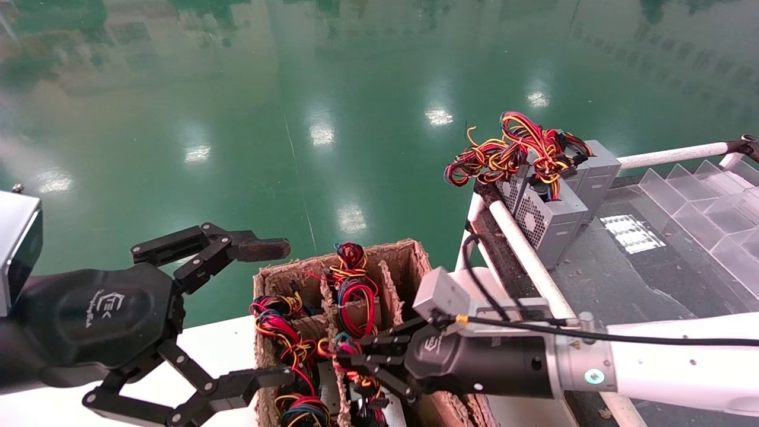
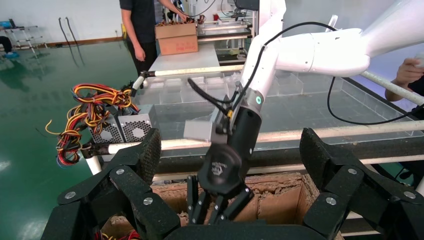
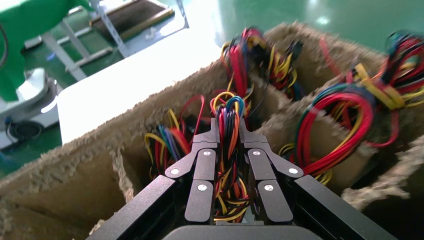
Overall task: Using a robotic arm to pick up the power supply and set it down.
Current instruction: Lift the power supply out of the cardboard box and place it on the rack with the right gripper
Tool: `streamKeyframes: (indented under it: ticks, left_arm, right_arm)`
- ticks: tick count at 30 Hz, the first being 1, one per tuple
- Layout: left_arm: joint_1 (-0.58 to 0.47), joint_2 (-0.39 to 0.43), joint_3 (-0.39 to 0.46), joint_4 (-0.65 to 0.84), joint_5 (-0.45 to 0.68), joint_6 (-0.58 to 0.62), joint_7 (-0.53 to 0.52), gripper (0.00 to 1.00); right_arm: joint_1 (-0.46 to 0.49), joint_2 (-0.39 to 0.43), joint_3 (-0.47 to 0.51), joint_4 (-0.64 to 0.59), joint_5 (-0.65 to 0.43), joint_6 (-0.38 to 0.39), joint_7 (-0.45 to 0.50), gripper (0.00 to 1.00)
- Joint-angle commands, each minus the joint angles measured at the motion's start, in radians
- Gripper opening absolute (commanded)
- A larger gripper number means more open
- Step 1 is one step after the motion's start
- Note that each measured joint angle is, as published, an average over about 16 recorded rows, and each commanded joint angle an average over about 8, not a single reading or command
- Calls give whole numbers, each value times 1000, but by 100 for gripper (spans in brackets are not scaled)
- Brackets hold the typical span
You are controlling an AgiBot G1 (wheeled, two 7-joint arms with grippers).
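The power supply sits low in a middle cell of the box (image 1: 409, 252), its body hidden; only its wires (image 3: 229, 150) show. The right tool (image 1: 350, 356) reaches into that cell, fingers (image 3: 202, 170) closed on the wires. The left tool (image 1: 261, 314) hovers wide open beside the box, over the white tabletop (image 1: 219, 344). Two more supplies (image 1: 551, 219) stand on the conveyor (image 1: 640, 279).

A: What can't u see?
B: Power supply (image 3: 229, 150) body, hidden under its wires between my right gripper (image 3: 228, 137) fingers.
A: Anything else?
B: My left gripper (image 1: 237, 314) lower finger, cut by frame edge.
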Motion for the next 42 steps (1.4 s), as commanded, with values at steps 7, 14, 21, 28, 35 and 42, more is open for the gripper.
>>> streamKeyframes:
  ticks: [7,14,21,28,35,42]
  left_arm:
    - [0,0,0,0,0,0,0,100]
    - [0,0,0,0,0,0,0,100]
    - [0,0,0,0,0,0,0,100]
    - [0,0,0,0,0,0,0,100]
    - [0,0,0,0,0,0,0,100]
    - [0,0,0,0,0,0,0,100]
  right_arm:
    - [-8,43,67,-7,87,1,-31,0]
    - [-4,84,138,-12,184,-14,-58,0]
    - [6,134,215,-23,279,-28,-79,0]
    - [19,192,295,-68,370,-47,-103,0]
    - [53,249,358,-142,423,-70,-139,0]
    - [119,289,380,-241,421,-94,-169,0]
